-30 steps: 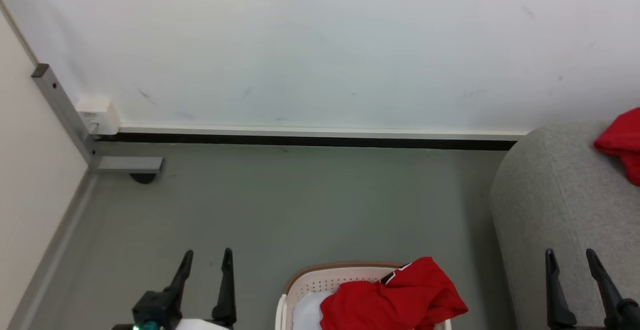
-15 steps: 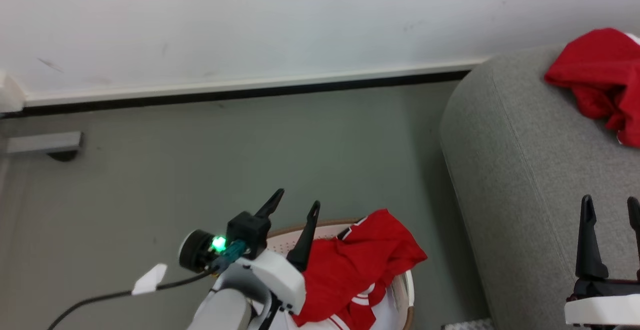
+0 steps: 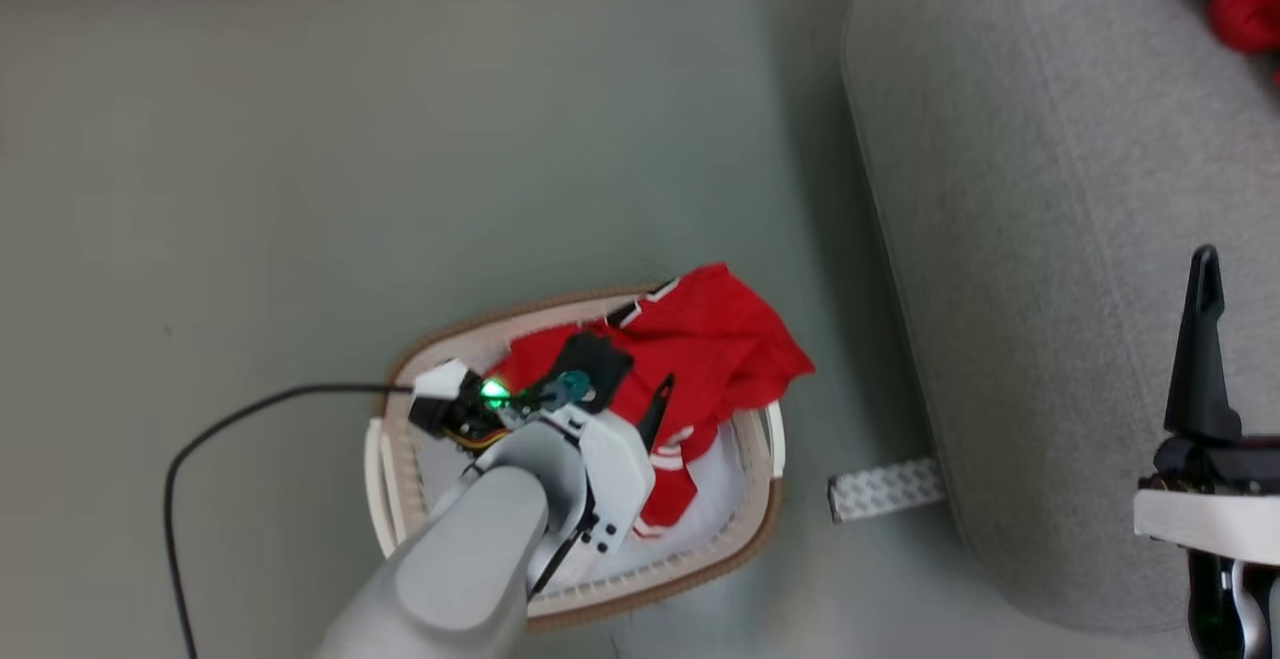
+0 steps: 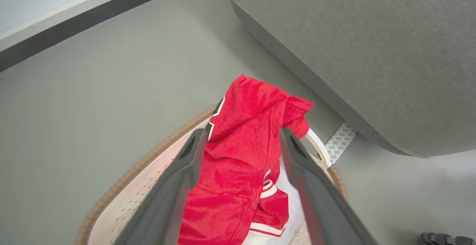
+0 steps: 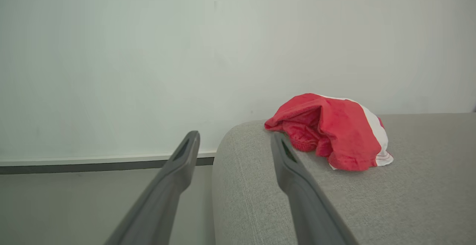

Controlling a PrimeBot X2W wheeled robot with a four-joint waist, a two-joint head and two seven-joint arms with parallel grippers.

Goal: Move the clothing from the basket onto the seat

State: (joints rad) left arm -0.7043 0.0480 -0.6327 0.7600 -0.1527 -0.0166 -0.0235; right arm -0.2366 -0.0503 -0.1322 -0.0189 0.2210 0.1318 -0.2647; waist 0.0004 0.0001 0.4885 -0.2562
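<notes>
1. The left gripper point(image 4: 243, 133) has its two dark fingers spread wide, coming down towards the basket point(image 3: 745, 539).
2. In the left wrist view, the fingers stand on either side of the red jersey point(image 4: 238, 152), and the crumpled cloth fills the gap between them.
3. The jaws are not clamped on the cloth. The inner faces of the fingers do not touch it yet.
4. The red jersey lies heaped in the basket. Its upper fold drapes over the brown rim on the side nearest the seat point(image 3: 1040, 239), and a white-striped cuff shows lower in the heap.
5. The basket sits on the grey floor point(image 3: 300, 189), just beside the seat but apart from it. A patterned strip of tape point(image 3: 885, 489) lies on the floor between them.
6. The right gripper point(image 5: 235, 136) is also wide apart and holds nothing. It hangs in the air by the rounded edge of the seat and touches neither the fabric nor the upholstery.
7. A second red jersey point(image 5: 331, 129) with a white panel lies bunched on top of the seat, near the wall point(image 5: 148, 51) and beyond the right gripper's fingertips.
8. A black cable point(image 3: 230, 419) loops across the floor from the left wrist.
</notes>
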